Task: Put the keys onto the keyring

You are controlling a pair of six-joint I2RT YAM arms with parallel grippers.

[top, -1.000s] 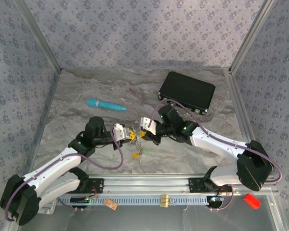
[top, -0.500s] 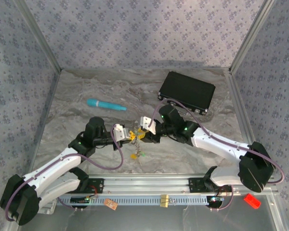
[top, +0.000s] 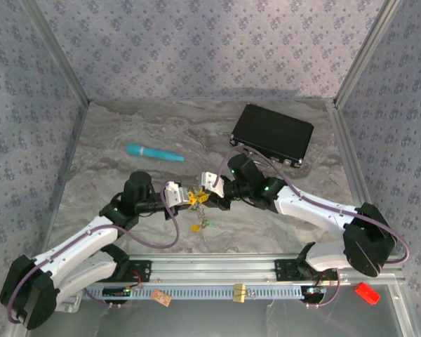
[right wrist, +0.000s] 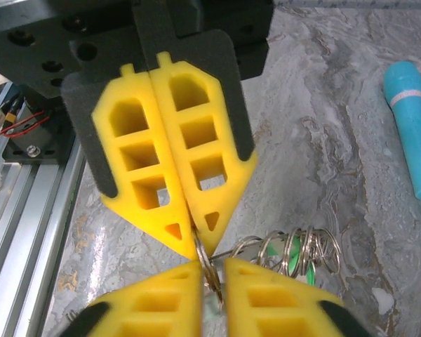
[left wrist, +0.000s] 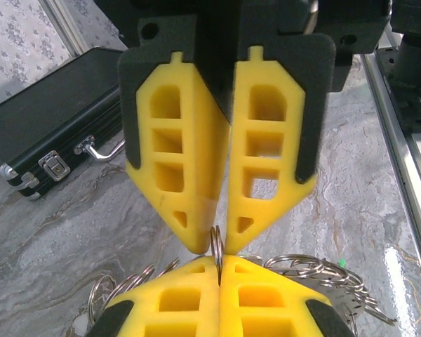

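Near the table's front edge, left gripper [right wrist: 196, 242] pinches the keyring and right gripper [left wrist: 215, 242] is closing on it [right wrist: 298, 247]; judging next, pry its coil open to thread the keys [top: 196, 226].

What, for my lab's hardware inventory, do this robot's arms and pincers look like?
The left arm and right arm have white links with black joints and bases, small green lights, and a looping grey-purple cable each. The left pincer and right pincer both carry yellow, tapered, black-backed fingers with rectangular cut-outs.
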